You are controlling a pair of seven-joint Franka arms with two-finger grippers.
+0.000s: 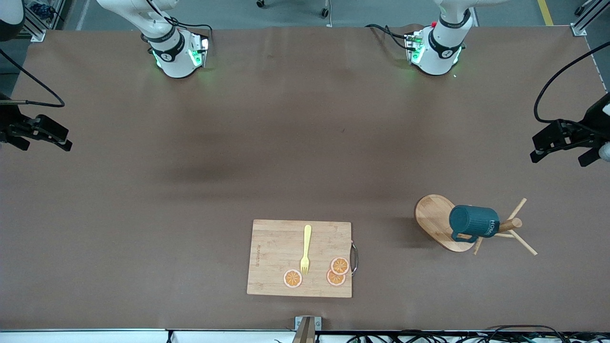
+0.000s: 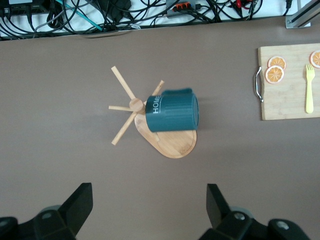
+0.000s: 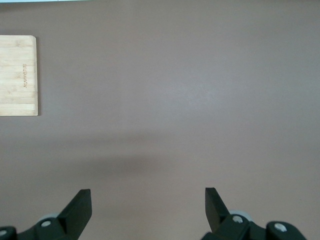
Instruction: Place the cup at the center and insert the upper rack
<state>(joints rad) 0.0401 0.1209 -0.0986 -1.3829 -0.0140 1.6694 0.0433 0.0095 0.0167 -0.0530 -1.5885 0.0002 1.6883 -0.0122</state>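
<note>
The rectangular bamboo cutting board [image 1: 299,258] lies close to the table's camera-side edge, about midway along it, carrying a yellow plastic fork [image 1: 306,248] and three orange slices [image 1: 335,272]. The dark teal ribbed mug [image 1: 473,223] is not at the table's centre — it hangs on its side on a peg of the wooden mug tree [image 1: 441,224], which stands toward the left arm's end, near the same edge. The left gripper [image 2: 147,212] hovers with fingers spread at that end of the table, its wrist view looking straight down on mug and tree. The right gripper [image 3: 147,212], also spread, waits over bare brown table [image 1: 286,143]; its view catches only the board's corner. The mug tree is the rack, and its upper pegs show.
</note>
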